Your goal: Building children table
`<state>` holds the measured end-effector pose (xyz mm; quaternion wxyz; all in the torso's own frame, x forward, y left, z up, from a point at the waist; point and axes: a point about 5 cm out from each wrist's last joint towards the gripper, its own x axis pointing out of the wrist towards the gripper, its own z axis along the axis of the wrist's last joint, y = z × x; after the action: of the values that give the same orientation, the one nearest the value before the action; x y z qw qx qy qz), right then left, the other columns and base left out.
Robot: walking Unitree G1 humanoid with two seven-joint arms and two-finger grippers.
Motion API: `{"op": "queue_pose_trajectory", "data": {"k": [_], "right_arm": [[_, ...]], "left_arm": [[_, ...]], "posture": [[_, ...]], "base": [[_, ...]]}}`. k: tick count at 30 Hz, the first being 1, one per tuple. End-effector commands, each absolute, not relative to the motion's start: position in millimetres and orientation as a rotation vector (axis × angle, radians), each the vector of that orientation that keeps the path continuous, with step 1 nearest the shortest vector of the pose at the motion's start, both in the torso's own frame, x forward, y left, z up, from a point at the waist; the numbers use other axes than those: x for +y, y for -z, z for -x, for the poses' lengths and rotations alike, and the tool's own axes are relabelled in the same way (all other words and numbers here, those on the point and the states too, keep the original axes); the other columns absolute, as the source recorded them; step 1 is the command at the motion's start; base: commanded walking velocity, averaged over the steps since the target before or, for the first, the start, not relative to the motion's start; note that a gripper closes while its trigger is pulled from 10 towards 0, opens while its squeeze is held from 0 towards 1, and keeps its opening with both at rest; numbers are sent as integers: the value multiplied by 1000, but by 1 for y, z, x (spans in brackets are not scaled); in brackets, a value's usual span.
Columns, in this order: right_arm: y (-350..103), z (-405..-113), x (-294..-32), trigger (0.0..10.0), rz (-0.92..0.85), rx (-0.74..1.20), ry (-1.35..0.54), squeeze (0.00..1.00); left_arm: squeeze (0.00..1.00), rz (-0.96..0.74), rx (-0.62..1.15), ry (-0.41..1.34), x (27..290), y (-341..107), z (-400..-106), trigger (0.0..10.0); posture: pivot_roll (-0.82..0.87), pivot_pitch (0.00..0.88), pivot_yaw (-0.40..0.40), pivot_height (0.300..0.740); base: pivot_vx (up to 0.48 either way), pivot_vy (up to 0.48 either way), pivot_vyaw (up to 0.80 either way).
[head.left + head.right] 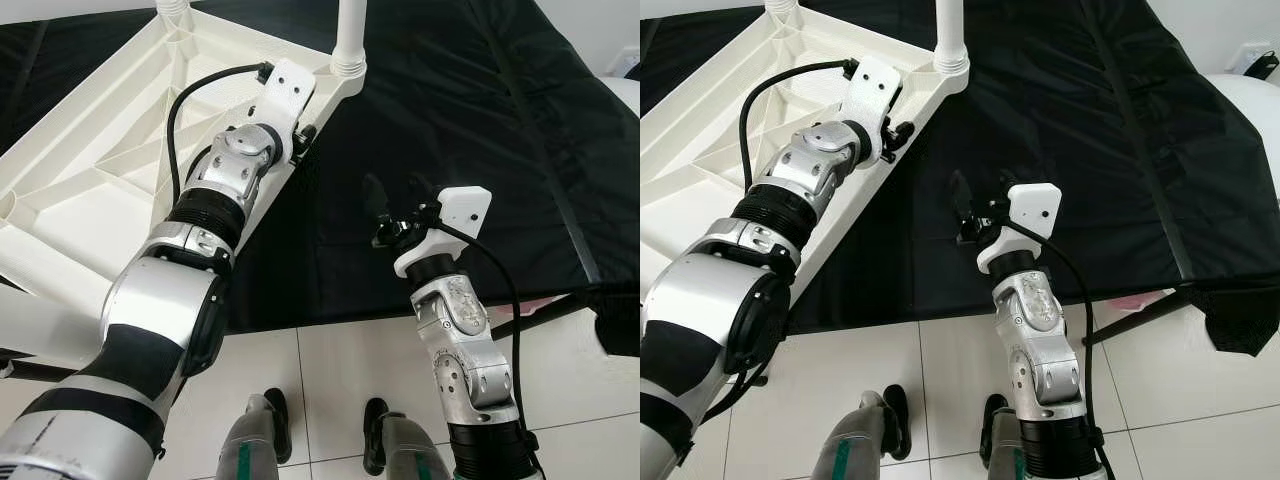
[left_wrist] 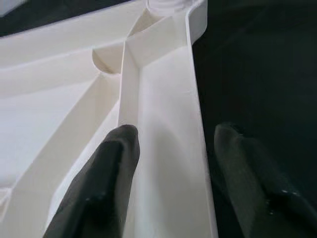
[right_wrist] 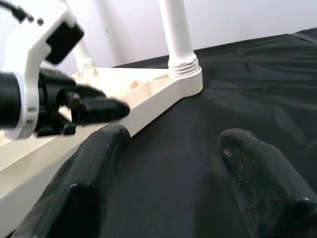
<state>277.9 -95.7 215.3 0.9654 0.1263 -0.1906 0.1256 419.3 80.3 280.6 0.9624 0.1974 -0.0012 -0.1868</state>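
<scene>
A black cloth (image 1: 480, 130) covers the wide surface ahead, creased in long straight folds and faintly shiny under even, bright light. Its near edge hangs over a floor (image 1: 330, 380) of large pale tiles with thin dark grout lines. At the right, a dark thin leg or bar (image 1: 1140, 315) slants out from under the cloth, and a corner of the cloth (image 1: 1240, 320) droops beside it. A plain white wall (image 3: 237, 20) rises behind the covered surface. A rounded white object (image 1: 1255, 100) sits at the far right edge.
</scene>
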Motion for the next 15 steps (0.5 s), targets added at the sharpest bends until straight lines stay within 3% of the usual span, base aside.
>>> {"op": "queue_pose_trajectory", "data": {"k": [1,7,9,15], "right_arm": [[-212,-274,-92,10000,-280,-373,-265,0],[-211,-275,-91,10000,-281,-371,-271,0],[-212,-277,-90,10000,-281,-373,-275,0],[-212,-283,-93,10000,-268,-379,-280,0]], "left_arm": [[0,-387,-87,299,74,-296,-416,10000],[0,-357,-171,427,57,-307,-403,10000],[0,-341,-240,564,44,-310,-383,10000],[0,-337,-311,648,48,-301,-351,10000]], "posture": [[-53,256,58,740],[-50,251,56,740],[-46,247,55,740],[-21,235,45,740]], "base": [[0,0,0],[0,0,0],[0,0,0],[0,0,0]]}}
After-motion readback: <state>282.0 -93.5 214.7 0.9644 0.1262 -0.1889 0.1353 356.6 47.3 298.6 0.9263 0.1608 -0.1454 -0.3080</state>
